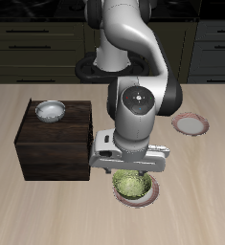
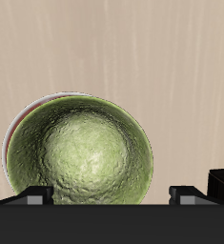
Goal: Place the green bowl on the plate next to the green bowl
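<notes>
A dark wooden box stands on the pale wood-grain table, with a plain silver-white bowl on top. Nearer the table's front edge, the round, mottled olive green bowl sits on the pink-rimmed plate. The gripper hangs just above; its fingers are apart, clear of the bowl's rim. A second pink-rimmed plate lies farther back. No writing shows.

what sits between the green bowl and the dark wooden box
Only bare table: the exterior view shows a short strip of tabletop between the green bowl and the dark wooden box.
</notes>
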